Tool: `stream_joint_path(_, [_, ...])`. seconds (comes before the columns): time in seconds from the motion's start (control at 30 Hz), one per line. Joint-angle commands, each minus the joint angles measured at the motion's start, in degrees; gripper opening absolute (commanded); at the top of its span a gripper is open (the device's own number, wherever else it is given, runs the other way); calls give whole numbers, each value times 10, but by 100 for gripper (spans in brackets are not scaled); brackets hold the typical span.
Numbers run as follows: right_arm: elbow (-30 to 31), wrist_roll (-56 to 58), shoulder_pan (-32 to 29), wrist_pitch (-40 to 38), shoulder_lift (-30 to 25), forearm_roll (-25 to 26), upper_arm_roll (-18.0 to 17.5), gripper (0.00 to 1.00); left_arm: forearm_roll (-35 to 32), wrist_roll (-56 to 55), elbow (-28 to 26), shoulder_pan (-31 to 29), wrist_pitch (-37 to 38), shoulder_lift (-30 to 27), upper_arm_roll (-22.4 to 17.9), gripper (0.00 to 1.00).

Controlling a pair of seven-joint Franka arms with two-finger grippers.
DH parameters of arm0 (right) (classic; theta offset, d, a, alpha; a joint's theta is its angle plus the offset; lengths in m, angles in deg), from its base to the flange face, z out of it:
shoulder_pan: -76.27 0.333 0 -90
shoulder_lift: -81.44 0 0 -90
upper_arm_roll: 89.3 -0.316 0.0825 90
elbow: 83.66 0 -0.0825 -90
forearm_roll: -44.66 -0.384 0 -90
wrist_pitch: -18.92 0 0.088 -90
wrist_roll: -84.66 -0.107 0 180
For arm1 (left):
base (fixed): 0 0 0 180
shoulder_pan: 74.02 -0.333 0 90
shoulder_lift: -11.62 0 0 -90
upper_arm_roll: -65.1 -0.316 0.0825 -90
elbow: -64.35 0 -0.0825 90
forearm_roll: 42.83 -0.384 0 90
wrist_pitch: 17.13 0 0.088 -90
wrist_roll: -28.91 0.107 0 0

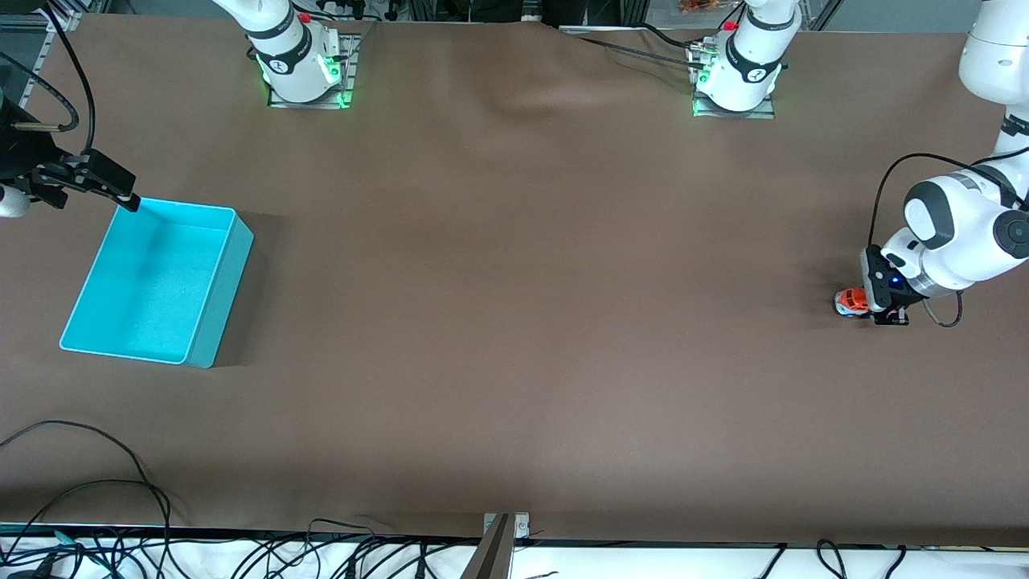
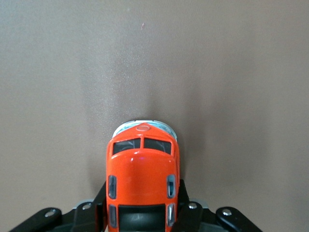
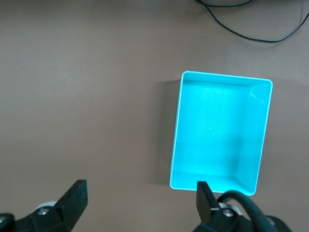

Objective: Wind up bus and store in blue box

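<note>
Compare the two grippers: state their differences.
The left gripper is shut on the bus low at the table; the right gripper is open, holds nothing and hangs by the blue box. Left works at its own table end; right waits at its end. Both have black fingers.

Orange-red bus [image 1: 852, 301] on table, cyan blue box [image 1: 157, 281] well apart

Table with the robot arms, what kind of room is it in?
Probably a robot lab. Two arms are bolted to a brown-covered table with loose cables along its edge. The left gripper holds a toy bus; the right gripper, open, waits over the blue box.
</note>
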Motion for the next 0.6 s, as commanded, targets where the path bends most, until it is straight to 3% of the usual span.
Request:
stream_joint_path(0.0, [-15, 7, -1, -6, 5, -7, 0, 100, -4, 16, 12, -12, -1, 29, 1, 22])
stream_joint_path(0.43, [-15, 7, -1, -6, 5, -7, 0, 100, -3, 12, 21, -22, -1, 29, 2, 21])
stream_joint_path(0.5, [-15, 7, -1, -6, 5, -7, 1, 100, -4, 14, 21, -22, -1, 29, 2, 28])
stream_joint_path(0.57, [-15, 7, -1, -6, 5, -7, 0, 100, -4, 16, 21, -22, -1, 29, 2, 42])
